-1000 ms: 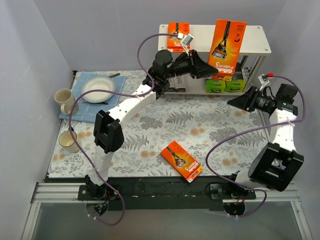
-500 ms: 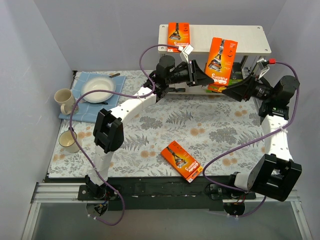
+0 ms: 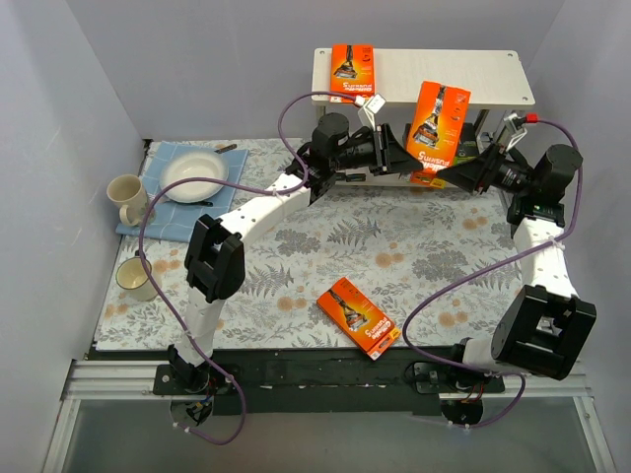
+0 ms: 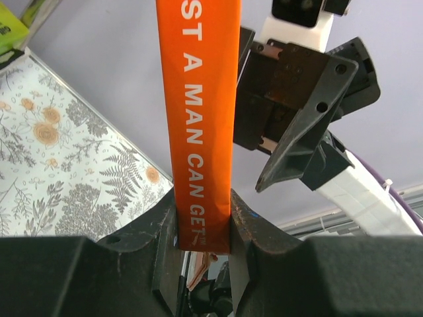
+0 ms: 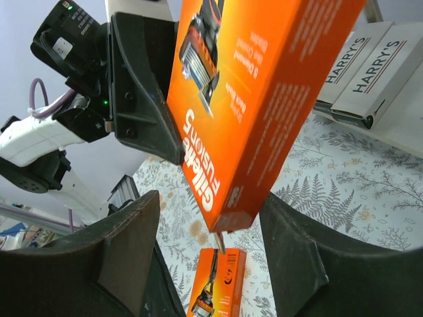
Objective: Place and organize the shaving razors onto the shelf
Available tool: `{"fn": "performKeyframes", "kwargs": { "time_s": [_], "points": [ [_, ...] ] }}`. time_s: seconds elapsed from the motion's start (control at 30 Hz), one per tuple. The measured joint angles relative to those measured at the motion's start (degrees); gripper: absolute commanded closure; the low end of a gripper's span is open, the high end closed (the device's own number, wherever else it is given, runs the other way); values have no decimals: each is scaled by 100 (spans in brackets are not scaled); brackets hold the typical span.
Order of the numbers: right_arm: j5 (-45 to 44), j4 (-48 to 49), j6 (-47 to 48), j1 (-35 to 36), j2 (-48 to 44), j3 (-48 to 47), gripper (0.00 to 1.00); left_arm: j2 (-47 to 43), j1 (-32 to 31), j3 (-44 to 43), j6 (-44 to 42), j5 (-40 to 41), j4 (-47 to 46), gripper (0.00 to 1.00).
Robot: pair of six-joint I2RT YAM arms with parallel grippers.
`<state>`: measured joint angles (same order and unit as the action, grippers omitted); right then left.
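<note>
From above, the left gripper [image 3: 409, 156] is clamped on the lower left edge of the held box [image 3: 439, 116], an orange razor box raised in front of the shelf [image 3: 493, 77]. Its long axis is nearly upright, and the brand lettering sits upside down at its bottom end. The right gripper [image 3: 446, 177] sits just beside the box's lower right corner with its jaws apart. A second orange box [image 3: 352, 69] lies flat on the shelf's top board. A third orange box [image 3: 360, 317] lies flat on the flowered cloth [image 3: 296, 256], with its long axis slanting.

In the left wrist view, the box's narrow orange edge runs straight up. Both fingers [image 4: 165, 231] press its sides.

In the right wrist view, the box's printed front fills the middle and its lower end hangs between the spread fingers [image 5: 125, 257]. No contact with them shows. Grey boxes [image 5: 370, 69] lie on the lower board.
</note>
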<state>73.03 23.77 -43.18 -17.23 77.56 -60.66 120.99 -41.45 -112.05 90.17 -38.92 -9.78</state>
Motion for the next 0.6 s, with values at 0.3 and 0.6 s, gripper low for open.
{"fn": "performKeyframes", "kwargs": {
  "time_s": [0.3,0.6],
  "points": [
    [-107,50,-35,2,251,-227,59,-61,-28,109,-70,-48,63,100],
    [-120,-168,-42,101,748,-951,68,-435,90,516,-979,-136,452,34]
  ]
}}
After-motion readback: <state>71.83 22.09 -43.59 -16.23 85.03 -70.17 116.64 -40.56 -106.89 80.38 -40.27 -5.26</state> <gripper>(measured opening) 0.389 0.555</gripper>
